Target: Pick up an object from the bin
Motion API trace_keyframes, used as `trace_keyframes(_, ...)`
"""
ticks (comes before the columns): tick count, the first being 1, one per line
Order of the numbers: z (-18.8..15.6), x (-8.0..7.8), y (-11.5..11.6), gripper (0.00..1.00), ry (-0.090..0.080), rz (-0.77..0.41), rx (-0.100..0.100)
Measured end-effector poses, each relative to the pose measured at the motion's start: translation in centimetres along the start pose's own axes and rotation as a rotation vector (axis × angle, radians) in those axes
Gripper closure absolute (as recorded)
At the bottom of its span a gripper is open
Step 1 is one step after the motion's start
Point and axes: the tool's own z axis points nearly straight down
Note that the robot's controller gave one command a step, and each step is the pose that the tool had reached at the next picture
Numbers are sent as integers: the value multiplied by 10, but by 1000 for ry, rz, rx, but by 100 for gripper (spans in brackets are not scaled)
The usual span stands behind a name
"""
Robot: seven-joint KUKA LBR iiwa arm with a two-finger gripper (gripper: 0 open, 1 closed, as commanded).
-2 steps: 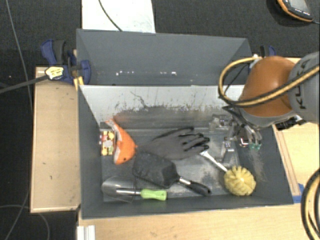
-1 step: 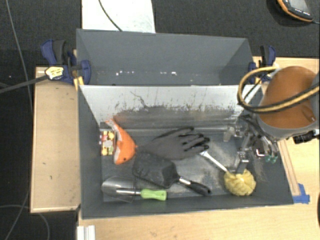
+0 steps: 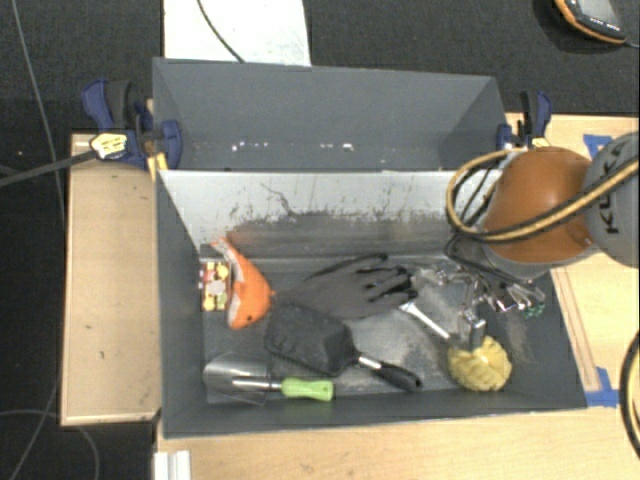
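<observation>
The robot's gripper (image 3: pixel 470 320) is hanging low in the bin's front right corner, right above a lumpy yellow sponge-like ball (image 3: pixel 481 365) on the grey metal bin (image 3: pixel 330 218) floor. Honestly can't tell if it's open or closed. A floppy black rubber glove (image 3: pixel 358 280) lies just left of it, and a chunky black spatula-like tool (image 3: pixel 308 338) further left.

One each: glove (image 3: pixel 355 283), spatula-like tool, fish (image 3: pixel 248 296) (orange)
</observation>
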Motion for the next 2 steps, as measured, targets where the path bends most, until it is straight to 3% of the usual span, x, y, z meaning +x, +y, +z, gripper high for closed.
trace_keyframes(1,14,46,-3,0,-15,256,3)
trace_keyframes(2,22,1,41,100,-5,18,1)
